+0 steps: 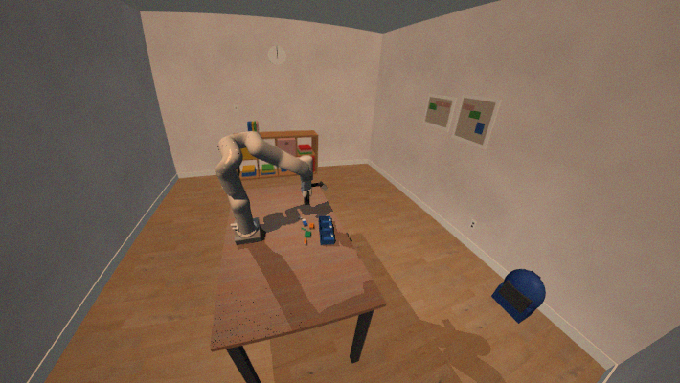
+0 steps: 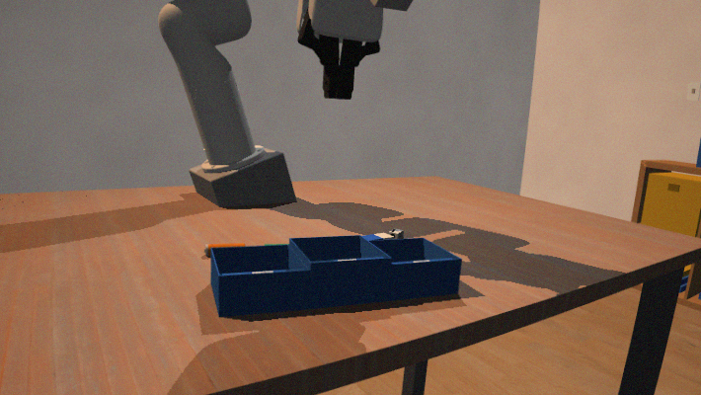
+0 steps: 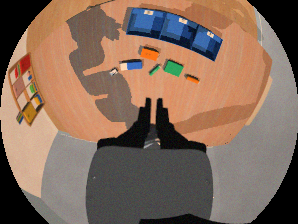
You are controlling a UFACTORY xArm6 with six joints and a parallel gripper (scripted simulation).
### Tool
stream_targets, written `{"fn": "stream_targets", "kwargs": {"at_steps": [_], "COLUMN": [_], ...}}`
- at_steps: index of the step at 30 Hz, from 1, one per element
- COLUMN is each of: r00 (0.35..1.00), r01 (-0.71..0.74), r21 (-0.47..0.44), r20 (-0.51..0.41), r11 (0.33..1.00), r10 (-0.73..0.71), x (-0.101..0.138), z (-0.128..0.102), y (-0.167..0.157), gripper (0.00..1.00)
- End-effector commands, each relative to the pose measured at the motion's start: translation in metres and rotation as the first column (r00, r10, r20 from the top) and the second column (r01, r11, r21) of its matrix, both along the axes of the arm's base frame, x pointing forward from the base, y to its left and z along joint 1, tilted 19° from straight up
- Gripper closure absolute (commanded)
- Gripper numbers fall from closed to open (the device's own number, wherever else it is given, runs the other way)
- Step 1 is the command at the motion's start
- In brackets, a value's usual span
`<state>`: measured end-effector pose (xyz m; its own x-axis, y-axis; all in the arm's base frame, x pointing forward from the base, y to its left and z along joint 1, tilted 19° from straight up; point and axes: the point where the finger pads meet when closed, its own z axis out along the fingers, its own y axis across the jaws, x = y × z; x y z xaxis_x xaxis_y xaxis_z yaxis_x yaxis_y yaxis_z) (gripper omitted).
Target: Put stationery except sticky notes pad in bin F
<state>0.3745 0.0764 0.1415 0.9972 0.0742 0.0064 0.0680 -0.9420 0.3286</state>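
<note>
The claw [image 2: 339, 94] hangs high above the table [image 2: 494, 217], its two black fingers slightly apart with nothing between them, well apart from everything it is meant to sort.

Below it, a row of three blue bins [image 2: 336, 276] stands upright on the wood, side by side and touching. From the side view all three look to hold nothing — only bare blue floor and a pale label strip on each inner wall. The letters are too small to read, so which bin is F cannot be told.

The small things lie in a loose cluster just beside the bins, on the arm's side: an orange block [image 3: 149, 52], a blue-and-white piece [image 3: 131, 66], a green square [image 3: 173, 67], a thin green stick [image 3: 154, 70] and a short orange-tipped piece [image 3: 192, 78]. Which of these is the pad of sticky notes is not plain at this size — the green square or the orange block seem likeliest.

By this showing the job is barely begun: nothing is binned, nothing is in hand, and every item of stationery remains to be picked up and dropped in.
</note>
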Motion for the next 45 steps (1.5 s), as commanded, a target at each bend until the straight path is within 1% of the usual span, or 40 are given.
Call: {"fn": "stream_targets", "kwargs": {"at_steps": [1, 2, 5, 8, 17, 19, 28, 36, 45], "r00": [0.999, 0.999, 0.98, 0.965, 0.965, 0.965, 0.965, 0.965, 0.965], "r01": [0.046, 0.046, 0.186, 0.248, 0.248, 0.248, 0.248, 0.248, 0.248], "r21": [0.003, 0.003, 0.014, 0.021, 0.02, 0.02, 0.02, 0.02, 0.02], "r20": [0.02, 0.02, 0.068, 0.089, 0.089, 0.089, 0.089, 0.089, 0.089], "r11": [0.999, 0.999, 0.982, 0.969, 0.969, 0.969, 0.969, 0.969, 0.969], "r10": [-0.046, -0.046, -0.186, -0.249, -0.249, -0.249, -0.248, -0.248, -0.248], "x": [0.005, 0.005, 0.018, 0.03, 0.068, 0.068, 0.106, 0.107, 0.108], "z": [-0.002, -0.002, -0.01, -0.018, -0.043, -0.043, -0.068, -0.069, -0.092], "y": [-0.006, -0.006, -0.026, -0.046, -0.106, -0.106, -0.166, -0.168, -0.175], "gripper": [0.93, 0.93, 0.93, 0.93, 0.93, 0.93, 0.93, 0.93, 0.93]}}
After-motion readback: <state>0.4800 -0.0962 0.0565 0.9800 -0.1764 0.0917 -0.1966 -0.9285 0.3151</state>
